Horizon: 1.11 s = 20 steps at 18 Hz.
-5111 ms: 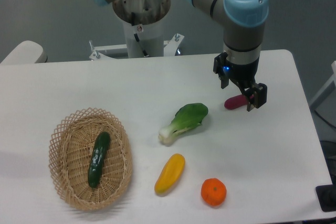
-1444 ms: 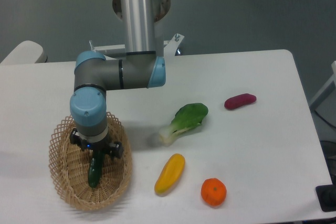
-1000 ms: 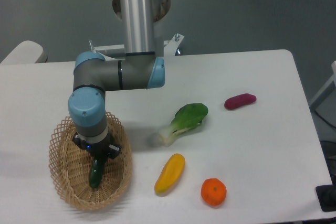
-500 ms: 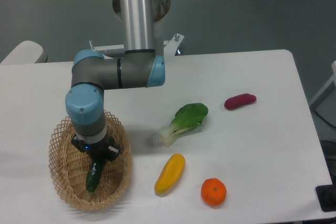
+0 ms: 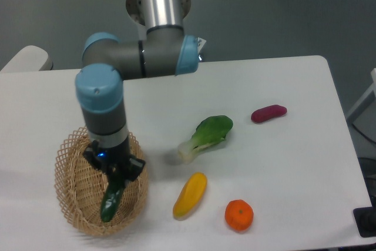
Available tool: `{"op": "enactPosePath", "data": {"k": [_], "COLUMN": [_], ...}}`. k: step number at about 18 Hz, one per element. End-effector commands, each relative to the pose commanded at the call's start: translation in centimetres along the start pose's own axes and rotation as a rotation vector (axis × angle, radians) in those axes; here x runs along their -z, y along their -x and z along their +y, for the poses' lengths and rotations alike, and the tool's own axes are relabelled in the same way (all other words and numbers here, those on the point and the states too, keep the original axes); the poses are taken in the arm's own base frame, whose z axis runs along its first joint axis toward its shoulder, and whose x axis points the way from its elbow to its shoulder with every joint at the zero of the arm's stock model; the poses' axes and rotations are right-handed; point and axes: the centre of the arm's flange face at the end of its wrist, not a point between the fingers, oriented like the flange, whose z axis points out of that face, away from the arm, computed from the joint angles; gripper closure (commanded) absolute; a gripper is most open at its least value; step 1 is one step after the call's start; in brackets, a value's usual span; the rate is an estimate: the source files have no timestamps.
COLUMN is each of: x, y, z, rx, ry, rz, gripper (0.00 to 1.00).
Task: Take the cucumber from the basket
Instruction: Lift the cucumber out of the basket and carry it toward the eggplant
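The dark green cucumber (image 5: 110, 203) hangs tilted in my gripper (image 5: 114, 173), its upper end between the fingers and its lower end over the right side of the tan wicker basket (image 5: 73, 195). It looks lifted off the basket floor. My gripper is shut on the cucumber, and my arm comes down from above over the basket's right half. The gripper hides the cucumber's upper end.
A bok choy (image 5: 207, 136) lies at the table's middle. A yellow vegetable (image 5: 190, 194) and an orange (image 5: 238, 215) lie near the front edge. A purple vegetable (image 5: 268, 113) lies at the right. The robot base (image 5: 158, 4) stands behind the table.
My arm came from the right side of the table to the basket, shut on the cucumber, and has now risen, lifting the cucumber and tilting it.
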Motion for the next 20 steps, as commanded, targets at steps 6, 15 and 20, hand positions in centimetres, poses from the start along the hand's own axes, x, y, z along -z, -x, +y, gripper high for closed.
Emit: {"op": "enactPosePath", "data": {"k": [6, 15, 20], "x": [2.8, 4.6, 5.0], "y": [9.6, 20.7, 24.0], "z": [6.2, 14.9, 18.5], "rx": [-0.093, -0.259, -0.330], "ry": [0.060, 0.116, 0.128], "rz": [-0.005, 0.004, 0.002], "gripper": [0.81, 0.81, 0.81]}}
